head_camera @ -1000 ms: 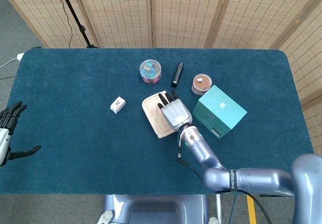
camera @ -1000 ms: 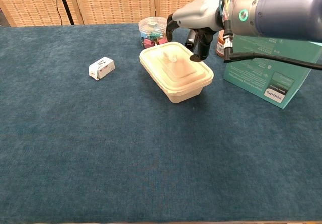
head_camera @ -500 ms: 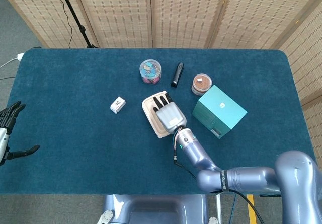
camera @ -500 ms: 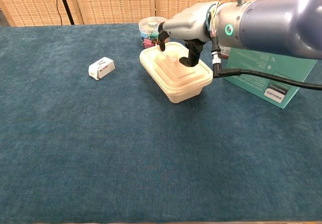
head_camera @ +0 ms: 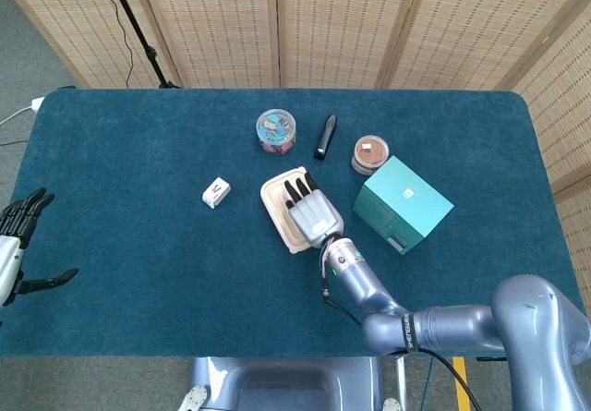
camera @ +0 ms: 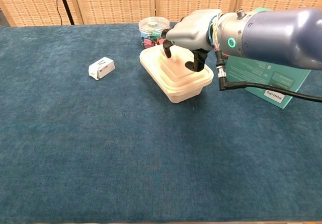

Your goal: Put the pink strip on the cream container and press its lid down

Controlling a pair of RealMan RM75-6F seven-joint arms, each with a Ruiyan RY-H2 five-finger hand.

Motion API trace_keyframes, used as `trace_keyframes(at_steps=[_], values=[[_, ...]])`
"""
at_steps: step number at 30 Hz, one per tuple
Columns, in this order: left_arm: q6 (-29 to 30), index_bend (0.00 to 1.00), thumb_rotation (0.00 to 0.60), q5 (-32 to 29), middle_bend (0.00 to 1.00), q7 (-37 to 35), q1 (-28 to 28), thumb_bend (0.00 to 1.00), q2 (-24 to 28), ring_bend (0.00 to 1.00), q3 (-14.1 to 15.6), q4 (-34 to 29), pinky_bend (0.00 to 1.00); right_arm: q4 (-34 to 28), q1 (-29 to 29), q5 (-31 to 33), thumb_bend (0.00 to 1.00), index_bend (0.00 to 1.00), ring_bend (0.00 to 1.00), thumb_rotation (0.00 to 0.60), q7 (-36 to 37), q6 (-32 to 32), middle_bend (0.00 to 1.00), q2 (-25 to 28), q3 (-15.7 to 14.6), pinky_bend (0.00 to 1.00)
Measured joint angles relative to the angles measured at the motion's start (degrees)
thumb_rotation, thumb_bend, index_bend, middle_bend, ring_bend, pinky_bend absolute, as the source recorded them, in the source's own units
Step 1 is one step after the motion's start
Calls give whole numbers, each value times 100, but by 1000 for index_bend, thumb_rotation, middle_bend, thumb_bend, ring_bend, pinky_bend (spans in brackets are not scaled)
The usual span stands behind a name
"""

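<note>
Right hand sits palm-down over the cream rectangular plastic container, fingers spread, tips on or just above the stepped lid; nothing is held between them. Contact cannot be confirmed from either view. The pink strip is not visible in either view; it may be hidden under the palm, cannot tell.

Left hand is held open, well above the near-left edge of the blue felt surface, well apart from the work.

Risks, as judged:
- Press looks biased toward the far half of the lid. Uneven load could tip the light container or seat one edge only.
- Felt gives little grip; a sideways push could slide the container.
- If the strip lies under the palm, dragging the hand could shift it.

Room around the right hand:
- Right: teal cardboard box, near the forearm.
- Beyond the fingertips: clear round tub of coloured clips, just beside the container's far corner.
- Left: small white box, apart.
- Toward the robot: open felt, safest withdrawal path.
</note>
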Motion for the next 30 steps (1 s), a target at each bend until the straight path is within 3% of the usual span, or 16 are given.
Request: trace_keyframes(at_steps=[30], values=[[-74, 0, 600, 24, 0, 55, 18, 0, -13, 0, -26, -33, 0, 212, 189, 324, 587, 284, 0, 600, -134, 38, 0, 33, -280, 0]])
